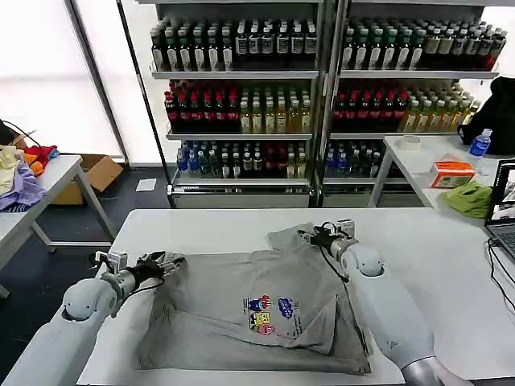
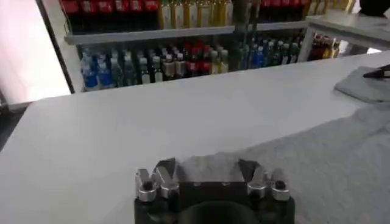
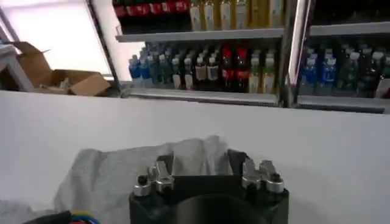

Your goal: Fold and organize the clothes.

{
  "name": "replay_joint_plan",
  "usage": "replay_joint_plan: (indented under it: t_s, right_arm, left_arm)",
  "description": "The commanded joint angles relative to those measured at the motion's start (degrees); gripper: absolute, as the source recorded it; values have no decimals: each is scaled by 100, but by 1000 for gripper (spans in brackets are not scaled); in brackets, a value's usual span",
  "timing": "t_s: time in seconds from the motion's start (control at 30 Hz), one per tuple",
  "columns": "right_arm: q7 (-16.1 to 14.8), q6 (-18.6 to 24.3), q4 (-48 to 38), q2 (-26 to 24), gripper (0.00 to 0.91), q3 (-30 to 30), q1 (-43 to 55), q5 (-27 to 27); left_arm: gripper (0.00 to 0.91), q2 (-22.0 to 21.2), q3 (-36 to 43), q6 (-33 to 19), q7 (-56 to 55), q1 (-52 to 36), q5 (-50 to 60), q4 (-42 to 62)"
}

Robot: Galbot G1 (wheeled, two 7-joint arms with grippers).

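From my head camera, a grey shirt [image 1: 257, 310] with a small coloured chest print lies spread on the white table [image 1: 418, 241], partly folded — its lower part is doubled over in a loose layer. My left gripper [image 1: 165, 262] sits at the shirt's left edge, near a sleeve; my right gripper [image 1: 315, 236] is at the shirt's far right corner.

From my left wrist, the left gripper [image 2: 207, 176] has its fingers spread, with the shirt's grey edge [image 2: 317, 164] lying between them, not yet pinched.

From my right wrist, the right gripper [image 3: 210, 170] is likewise spread over a bunched corner of the shirt [image 3: 116, 173].

I judge the folding only begun — sleeves and sides remain to be folded and the shirt put away.
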Motion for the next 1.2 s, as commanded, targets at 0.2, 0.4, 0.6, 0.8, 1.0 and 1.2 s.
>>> replay_joint_plan:
  t_s: [0.2,0.4,0.6,0.8,1.0,1.2]
  right_arm:
    - [59,-31,-129,93,0,-54,74,165]
    - [137,-19,271,79,0,-65,19,315]
    - [369,-96,972,-53,0,-8,-198,797]
    - [518,-124,1649,-266,0,174,-536,1265]
    - [638,-138,2687,-588,0,468,-1100,1691]
    - [740,-141,3893,-966,0,877,-1953,2033]
  left_arm:
    - [10,-10,-4,39,-48,-2,-313,77]
    - [10,-8,-85,-38,-86,60,-489,-46]
    - [10,1,-147,-167,-252,77,-665,-237]
    - [10,52,-259,-219,-429,209,-872,-715]
    - [10,141,-543,-221,-490,658,-925,-1371]
    - [10,255,-980,-266,-570,1399,-902,-2062]
